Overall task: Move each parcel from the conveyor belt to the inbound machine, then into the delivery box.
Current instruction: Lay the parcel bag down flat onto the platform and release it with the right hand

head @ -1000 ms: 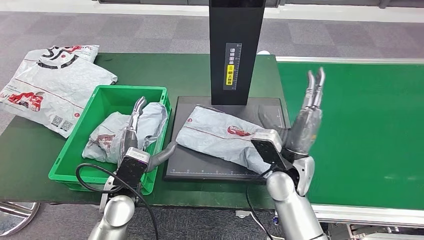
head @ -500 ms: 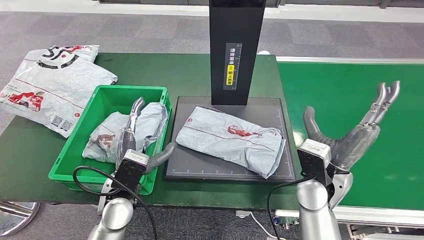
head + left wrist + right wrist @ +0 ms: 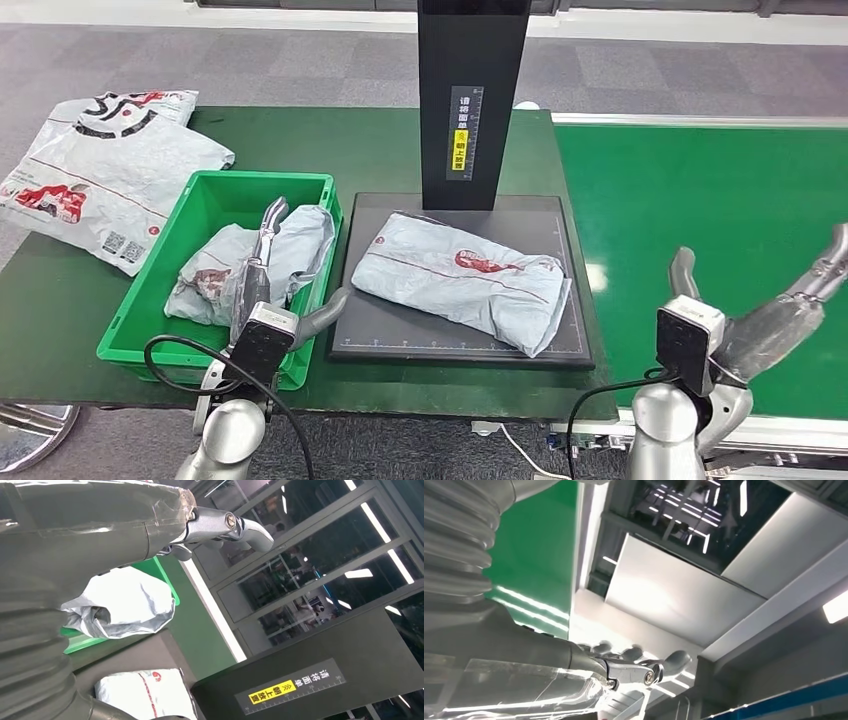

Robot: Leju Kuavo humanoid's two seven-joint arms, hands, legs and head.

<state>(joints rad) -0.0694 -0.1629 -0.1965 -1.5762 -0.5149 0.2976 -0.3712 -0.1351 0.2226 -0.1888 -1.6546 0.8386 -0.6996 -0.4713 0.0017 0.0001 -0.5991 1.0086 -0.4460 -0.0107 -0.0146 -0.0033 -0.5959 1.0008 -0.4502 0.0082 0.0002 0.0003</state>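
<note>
While a crumpled parcel point(image 3: 255, 258) is lying in the green box point(image 3: 215, 200), another parcel point(image 3: 462, 280) is lying on the scanner plate point(image 3: 555, 215); the right hand point(image 3: 775, 320), fingers spread and empty, is pulling away rightward, left hand point(image 3: 262, 262) hovering open

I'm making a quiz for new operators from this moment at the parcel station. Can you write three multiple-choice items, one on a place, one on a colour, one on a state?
1. Where does the parcel nearest the black column lie?
A. on the scanner plate
B. on the conveyor belt
C. on the floor

2. What colour is the bin?
A. blue
B. green
C. grey

3. What is the right hand doing?
A. holding a parcel
B. pressing on the plate
C. open, holding nothing

Answers:
1 A: the parcel lies flat on the dark scanner plate below the column.
2 B: the bin has green walls and holds another parcel.
3 C: the right hand is over the belt, fingers apart, nothing in it.
</note>
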